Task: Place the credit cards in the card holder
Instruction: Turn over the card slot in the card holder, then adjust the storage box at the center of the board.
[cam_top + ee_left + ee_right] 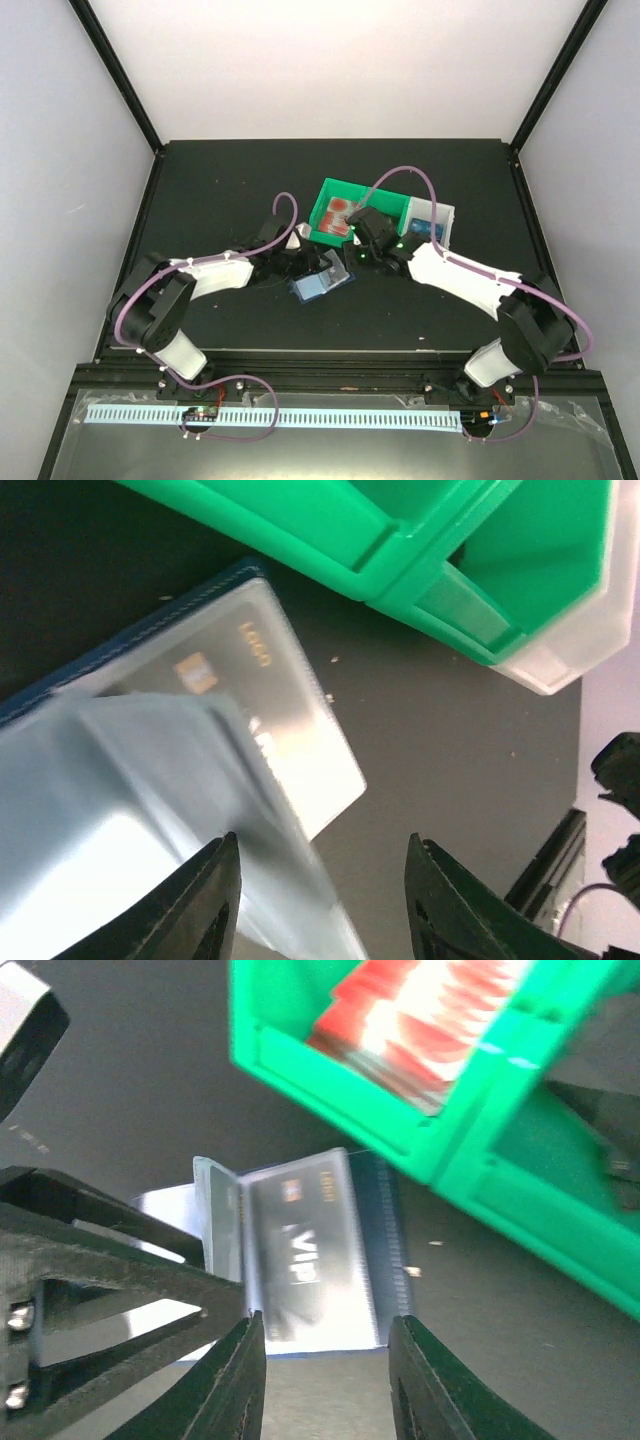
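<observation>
Inside card holder (386, 1222), blurred dark card (300, 1260)

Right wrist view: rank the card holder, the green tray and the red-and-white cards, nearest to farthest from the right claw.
1. The card holder, just ahead of the right claw.
2. The green tray, its wall beyond, upper right.
3. The red-and-white cards, inside that tray, farthest.

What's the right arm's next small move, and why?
Probably lift the right gripper toward the green tray for a red-and-white card: its jaws stand open and empty, and the black VIP card seems seated in a sleeve of the card holder.
</observation>
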You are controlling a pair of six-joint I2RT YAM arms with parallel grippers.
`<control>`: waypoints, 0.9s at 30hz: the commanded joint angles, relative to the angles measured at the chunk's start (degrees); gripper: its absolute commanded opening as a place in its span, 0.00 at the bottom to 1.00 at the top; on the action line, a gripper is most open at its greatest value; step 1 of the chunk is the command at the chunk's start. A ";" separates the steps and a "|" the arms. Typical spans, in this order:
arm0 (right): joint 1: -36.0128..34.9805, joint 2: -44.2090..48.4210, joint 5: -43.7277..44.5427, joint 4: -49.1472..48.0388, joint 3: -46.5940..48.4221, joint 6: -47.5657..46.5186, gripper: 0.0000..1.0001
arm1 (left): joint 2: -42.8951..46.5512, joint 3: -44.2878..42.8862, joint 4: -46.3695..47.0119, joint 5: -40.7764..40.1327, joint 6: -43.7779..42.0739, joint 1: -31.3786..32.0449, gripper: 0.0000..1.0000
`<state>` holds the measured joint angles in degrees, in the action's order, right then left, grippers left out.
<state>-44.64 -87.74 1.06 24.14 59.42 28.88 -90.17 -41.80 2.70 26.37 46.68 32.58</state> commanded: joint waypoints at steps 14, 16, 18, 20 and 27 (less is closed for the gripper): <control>5.83 5.64 -4.73 -0.18 -7.11 -3.29 0.39 | -6.65 -7.72 0.13 0.06 -3.54 3.68 0.49; 7.01 7.68 -3.22 0.57 -6.54 -3.59 0.39 | -3.45 -7.66 -3.28 -2.25 -5.72 3.65 0.51; 9.49 9.52 -2.18 1.49 -6.07 -4.18 0.40 | -0.32 -7.69 -6.44 -5.17 -8.73 3.70 0.54; 12.96 10.85 -1.77 2.73 -5.72 -5.08 0.41 | 2.77 -7.91 -9.93 -9.30 -11.17 3.67 0.62; 21.34 11.43 13.70 10.58 -4.02 -6.29 0.44 | 9.32 -7.47 -20.39 -25.22 -13.87 3.16 0.74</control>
<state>-26.09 -76.77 2.74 28.88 53.93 23.75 -83.42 -48.62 -9.50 12.67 35.97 36.03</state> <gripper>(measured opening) 0.426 0.730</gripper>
